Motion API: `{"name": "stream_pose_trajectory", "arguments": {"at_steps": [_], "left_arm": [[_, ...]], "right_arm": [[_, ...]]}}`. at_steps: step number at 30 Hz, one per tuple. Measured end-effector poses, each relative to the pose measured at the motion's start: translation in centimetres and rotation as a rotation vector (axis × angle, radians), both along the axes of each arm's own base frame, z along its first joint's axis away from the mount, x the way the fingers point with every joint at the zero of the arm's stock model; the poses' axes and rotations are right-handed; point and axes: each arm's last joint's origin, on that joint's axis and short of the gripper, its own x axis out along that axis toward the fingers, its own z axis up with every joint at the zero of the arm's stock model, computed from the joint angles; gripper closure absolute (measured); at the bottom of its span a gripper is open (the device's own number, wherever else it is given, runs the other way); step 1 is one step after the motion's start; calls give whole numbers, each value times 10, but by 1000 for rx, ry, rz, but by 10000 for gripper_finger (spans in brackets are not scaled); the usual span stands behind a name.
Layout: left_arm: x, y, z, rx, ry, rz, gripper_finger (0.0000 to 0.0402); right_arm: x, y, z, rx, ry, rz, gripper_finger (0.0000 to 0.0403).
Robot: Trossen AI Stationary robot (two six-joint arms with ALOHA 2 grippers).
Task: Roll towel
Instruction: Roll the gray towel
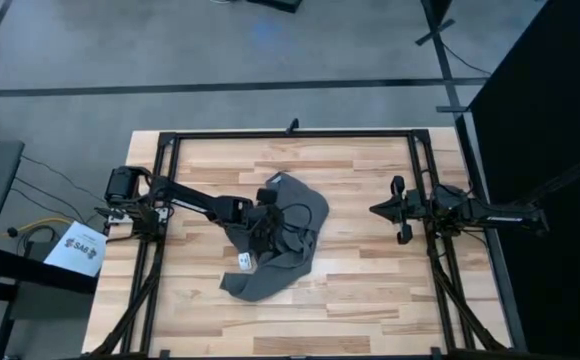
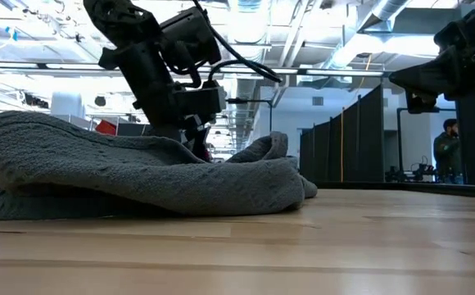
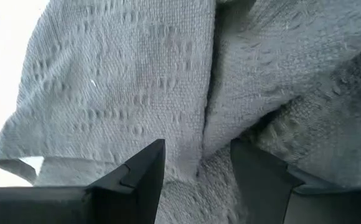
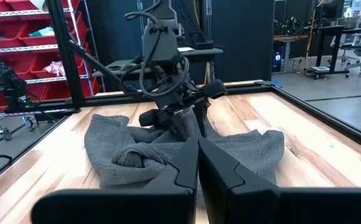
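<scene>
The dark grey towel (image 1: 280, 245) lies crumpled on the wooden table, its white label (image 1: 244, 261) near its near-left part. My left gripper (image 1: 270, 225) reaches down onto the towel's middle. It is open, and its fingers (image 3: 146, 171) stand on either side of a raised fold (image 3: 208, 118). My right gripper (image 1: 382, 210) waits shut above the table's right side, away from the towel, its fingers (image 4: 198, 163) together and holding nothing. My left gripper comes at the towel from above, pointing down, in the towel's middle (image 4: 183, 127). Its two open fingers straddle a raised fold of several layers (image 3: 205, 155). The fingertips sink among the cloth, so I cannot tell whether they pinch it. The towel lies slack on the table.
A black metal frame (image 1: 290, 133) runs around the table's edges. Bare wood lies right of the towel (image 1: 360, 260) and along the near edge. The room with shelves and partitions shows beyond the table.
</scene>
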Motion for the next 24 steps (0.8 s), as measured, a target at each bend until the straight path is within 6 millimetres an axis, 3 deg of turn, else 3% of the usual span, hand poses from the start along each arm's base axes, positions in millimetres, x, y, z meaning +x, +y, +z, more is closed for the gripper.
{"name": "stream_pose_trajectory", "arguments": {"at_steps": [9,20,24], "left_arm": [[-3,10,-2,46,63,-47,245],[-2,10,-1,76,65,-89,388],[-2,9,0,104,67,-65,391]], "right_arm": [[0,0,0,0,0,0,403],[0,0,0,0,0,0,403],[0,0,0,0,0,0,403]]}}
